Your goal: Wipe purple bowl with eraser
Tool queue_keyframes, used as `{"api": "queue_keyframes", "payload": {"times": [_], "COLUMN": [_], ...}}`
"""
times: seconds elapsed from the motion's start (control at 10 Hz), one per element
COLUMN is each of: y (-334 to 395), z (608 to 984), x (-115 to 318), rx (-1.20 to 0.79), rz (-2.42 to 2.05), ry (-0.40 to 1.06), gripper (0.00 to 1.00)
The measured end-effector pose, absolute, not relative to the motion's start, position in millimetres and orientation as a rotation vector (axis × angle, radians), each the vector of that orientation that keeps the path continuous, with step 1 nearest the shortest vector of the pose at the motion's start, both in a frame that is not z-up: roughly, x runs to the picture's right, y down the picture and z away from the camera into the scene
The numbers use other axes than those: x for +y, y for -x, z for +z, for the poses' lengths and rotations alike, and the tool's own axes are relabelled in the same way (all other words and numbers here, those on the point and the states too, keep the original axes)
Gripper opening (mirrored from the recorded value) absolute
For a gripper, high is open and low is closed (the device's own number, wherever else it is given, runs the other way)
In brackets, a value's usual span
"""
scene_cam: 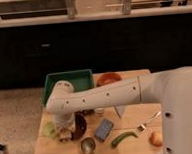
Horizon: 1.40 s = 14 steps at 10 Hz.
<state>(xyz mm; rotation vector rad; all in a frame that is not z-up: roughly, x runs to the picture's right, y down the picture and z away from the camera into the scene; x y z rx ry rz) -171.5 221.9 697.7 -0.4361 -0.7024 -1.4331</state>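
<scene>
The purple bowl [80, 124] is a dark shallow bowl on the left part of the wooden table [132, 113]. My white arm reaches in from the right, bends above the green tray, and comes down over the bowl. My gripper [66, 130] is low at the bowl's left rim and hides that side of it. A small pale tan piece, the eraser [65, 136], shows right at the gripper's tip, at the bowl's left front edge.
A green apple [49, 129] lies just left of the gripper. A metal cup [87, 145], a blue-grey block [104, 129], a green pepper [123, 138], a fork [149, 121] and an orange fruit [155, 138] lie in front. A green tray [74, 79] and an orange bowl [108, 79] stand behind.
</scene>
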Motion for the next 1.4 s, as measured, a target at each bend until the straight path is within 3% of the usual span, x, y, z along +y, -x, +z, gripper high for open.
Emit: {"api": "queue_keyframes", "payload": {"times": [0.8, 1.4], "y": [133, 171], "z": [729, 726], "x": [216, 208], "rx": [-0.641, -0.678], "rz": [-1.341, -1.404], "ry": [0.497, 0.449], "gripper": [0.04, 0.04]}}
